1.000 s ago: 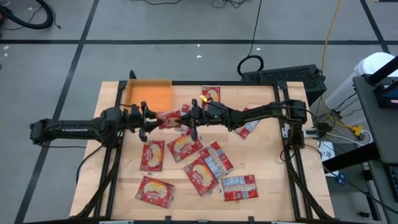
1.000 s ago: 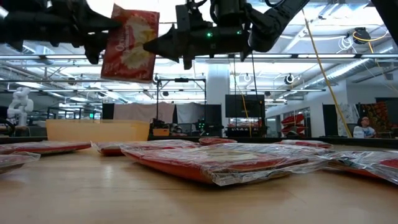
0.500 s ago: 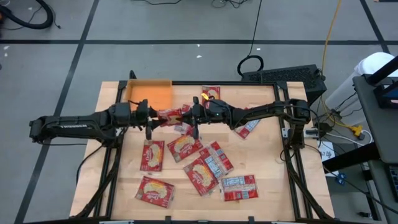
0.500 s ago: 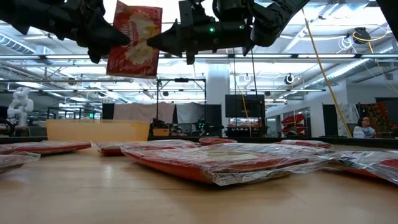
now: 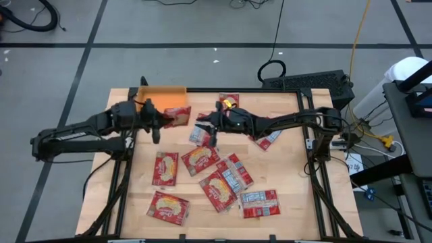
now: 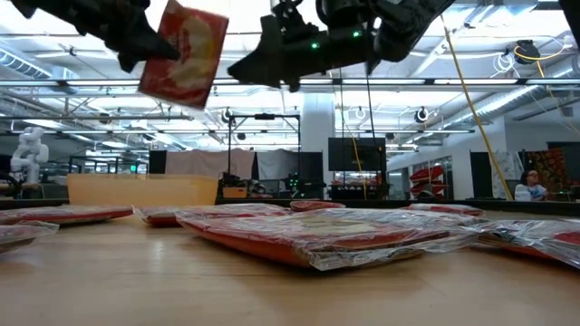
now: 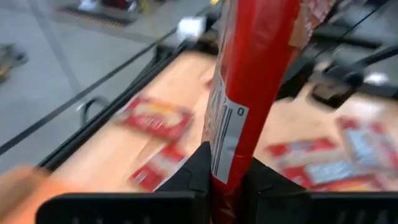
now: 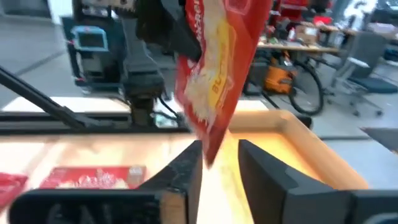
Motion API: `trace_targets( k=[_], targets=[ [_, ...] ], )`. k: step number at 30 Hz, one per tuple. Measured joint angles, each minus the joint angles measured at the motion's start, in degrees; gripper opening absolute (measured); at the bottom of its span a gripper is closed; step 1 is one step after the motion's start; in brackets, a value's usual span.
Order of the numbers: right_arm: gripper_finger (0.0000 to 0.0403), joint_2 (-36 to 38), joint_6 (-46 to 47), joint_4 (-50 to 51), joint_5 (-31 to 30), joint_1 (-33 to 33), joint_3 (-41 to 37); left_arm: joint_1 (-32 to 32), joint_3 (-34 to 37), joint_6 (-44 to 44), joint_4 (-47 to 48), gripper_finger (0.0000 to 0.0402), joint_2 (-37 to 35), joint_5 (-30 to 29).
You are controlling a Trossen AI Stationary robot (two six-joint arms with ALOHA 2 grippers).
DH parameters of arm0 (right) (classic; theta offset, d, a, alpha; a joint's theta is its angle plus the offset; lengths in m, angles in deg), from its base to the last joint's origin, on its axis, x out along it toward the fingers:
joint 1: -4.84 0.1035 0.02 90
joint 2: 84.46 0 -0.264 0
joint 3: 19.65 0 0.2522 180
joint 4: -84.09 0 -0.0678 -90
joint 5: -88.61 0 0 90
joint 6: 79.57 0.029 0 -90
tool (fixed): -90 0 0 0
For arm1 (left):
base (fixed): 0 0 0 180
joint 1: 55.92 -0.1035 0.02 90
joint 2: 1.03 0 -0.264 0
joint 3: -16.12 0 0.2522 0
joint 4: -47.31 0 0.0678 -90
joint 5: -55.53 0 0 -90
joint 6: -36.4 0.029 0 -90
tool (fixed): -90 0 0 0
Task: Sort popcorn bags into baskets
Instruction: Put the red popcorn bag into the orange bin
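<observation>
A red popcorn bag (image 5: 177,116) hangs in the air beside the orange basket (image 5: 162,100), which stands at the table's far left. My left gripper (image 5: 160,117) is shut on this bag. In the low view the bag (image 6: 184,52) shows its yellow-cream picture and sits tilted. My right gripper (image 5: 203,125) stands open just to the bag's right; in the right wrist view the bag's lower corner (image 8: 209,155) shows above the gap between its fingers, and in the low view the gripper (image 6: 237,68) is apart from the bag. Several more popcorn bags (image 5: 200,159) lie flat on the table. My left gripper pinches the bag's left edge (image 6: 159,47) between its two fingers, which come level from the table's left. In the left wrist view the bag (image 7: 231,143) runs edge-on out of the fingers (image 7: 194,169). It is lifted clear of the table and tilted.
Loose bags cover the middle and near part of the table (image 5: 290,169), among them those at the near left (image 5: 168,207) and near right (image 5: 260,202). Others lie at the far edge (image 5: 229,101) and under the right arm (image 5: 268,138). A dark frame runs around the table.
My left gripper has shut on the bag's left edge. My right gripper has opened, let go of the bag and drawn slightly back. The left gripper has then carried the bag toward the far left, nearer the basket, and the bag has tipped over a little.
</observation>
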Motion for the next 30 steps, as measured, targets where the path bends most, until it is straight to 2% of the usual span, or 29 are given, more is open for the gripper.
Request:
trace_targets(
  k=[3, 7, 13, 15, 17, 19, 25, 30],
  targets=[
    [0.0123, 2.0, 0.0, 0.7, -1.6, 0.0, -3.3, -4.0, -3.3, 0.1, 6.4, 0.0018, -0.1, -1.7],
    [0.0133, 4.8, 0.2, 0.9, -1.7, 0.0, -8.5, -10.9, -5.6, -1.5, 12.9, 0.0021, 0.0, -3.1],
    [0.0134, 8.5, -0.6, -4.5, -1.7, 0.2, -17.1, -23.8, -6.2, -8.2, 16.8, 0.0033, 2.7, -6.4],
    [0.0134, 9.9, -0.4, -7.4, -1.7, 0.2, -20.1, -27.2, -5.6, -7.8, 16.5, 0.0028, 4.7, -3.8],
    [0.0134, 11.4, 1.3, -9.6, -1.7, 0.2, -23.0, -29.3, -5.0, -5.0, 14.4, 0.0024, 7.0, 3.6],
    [0.0134, 12.9, 3.5, -10.3, -1.7, 0.3, -25.4, -30.3, -4.8, -3.8, 12.4, 0.0023, 8.7, 7.7],
    [0.0134, 16.4, 6.4, -11.1, -1.8, 1.1, -30.6, -31.9, -4.7, -3.0, 12.0, 0.0027, 13.6, 3.9],
    [0.0135, 16.6, 5.5, -11.7, -1.8, 1.3, -31.1, -33.3, -4.7, -3.3, 11.2, 0.0029, 16.8, 2.3]
  ],
)
